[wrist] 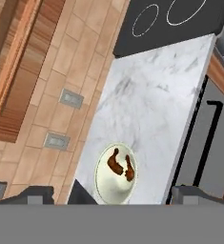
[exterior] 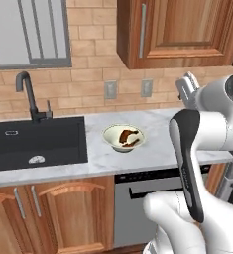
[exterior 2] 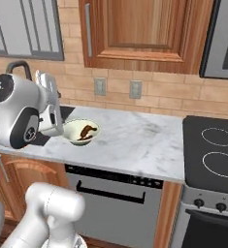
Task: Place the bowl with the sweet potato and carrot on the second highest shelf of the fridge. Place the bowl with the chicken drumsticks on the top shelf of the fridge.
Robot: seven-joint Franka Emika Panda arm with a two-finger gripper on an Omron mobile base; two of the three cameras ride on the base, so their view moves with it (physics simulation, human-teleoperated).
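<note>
The cream bowl with the brown chicken drumsticks (exterior: 124, 137) (exterior 2: 81, 131) (wrist: 116, 173) stands on the marble counter (exterior 2: 135, 140), just right of the sink. My gripper (wrist: 113, 196) is held up well back from it, open, with its fingertips (wrist: 33, 195) spread wide and nothing between them. In the base views the hand is raised in front of the counter, apart from the bowl. The bowl with the sweet potato and carrot and the fridge are out of view.
A black sink (exterior: 36, 141) with a dark faucet (exterior: 29, 96) lies left of the bowl. A black stovetop (exterior 2: 215, 150) sits at the counter's right end. Wooden wall cabinets (exterior 2: 135, 29) hang overhead; a dishwasher front (exterior 2: 115, 193) is below.
</note>
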